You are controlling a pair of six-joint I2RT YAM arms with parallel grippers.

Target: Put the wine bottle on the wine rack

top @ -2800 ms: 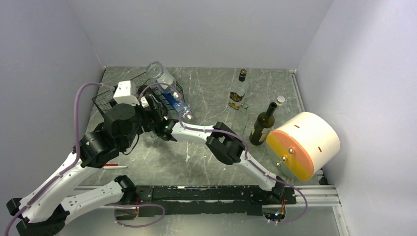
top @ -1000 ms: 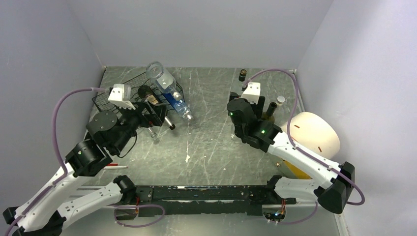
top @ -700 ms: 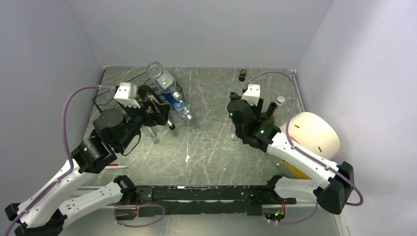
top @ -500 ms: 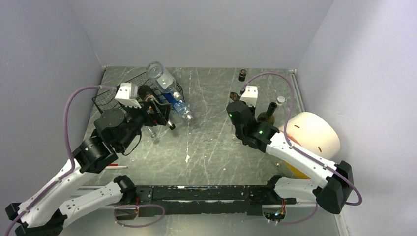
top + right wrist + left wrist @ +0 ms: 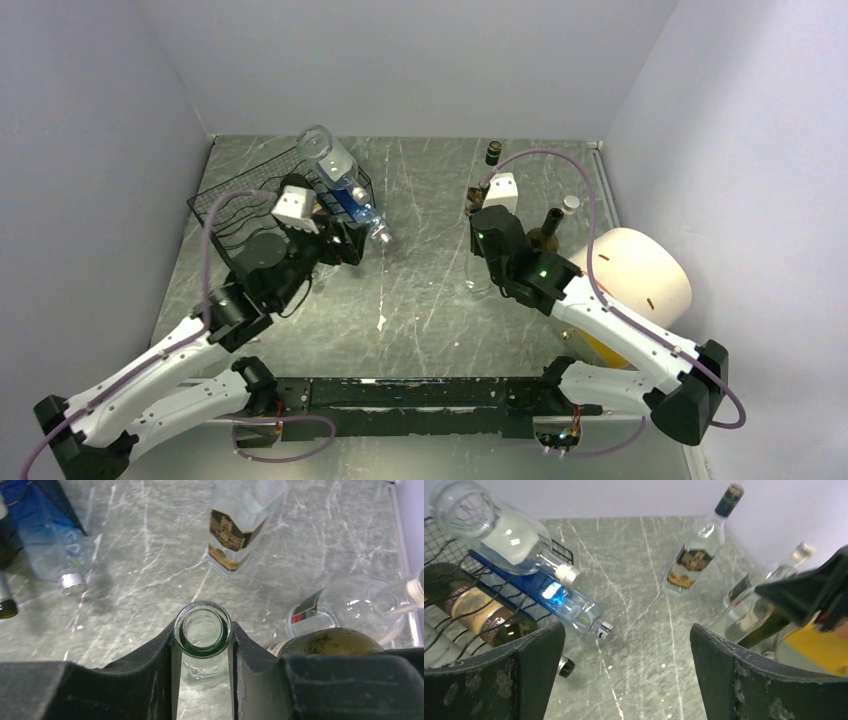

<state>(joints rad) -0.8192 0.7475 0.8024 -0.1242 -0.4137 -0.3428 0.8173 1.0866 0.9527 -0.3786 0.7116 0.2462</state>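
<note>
My right gripper (image 5: 202,647) is shut on the neck of a clear wine bottle (image 5: 202,630) with a green-tinted open mouth; the bottle stands upright beneath the wrist. From above, the right gripper (image 5: 487,252) sits right of centre and hides the bottle. The black wire wine rack (image 5: 235,205) stands at the back left with a big clear bottle (image 5: 325,155), a blue bottle (image 5: 355,205) and a dark bottle (image 5: 479,612) lying on it. My left gripper (image 5: 626,627) is open and empty, just right of the rack (image 5: 444,572).
A clear bottle with a gold-and-black label (image 5: 235,535) stands behind the held one. A dark green bottle (image 5: 545,235) and a white-capped clear bottle (image 5: 570,203) stand to its right. A cream and orange cylinder (image 5: 640,265) lies by the right wall.
The right gripper has closed on the bottle's neck. The left arm has moved slightly right, beside the rack, with its jaws still open.
</note>
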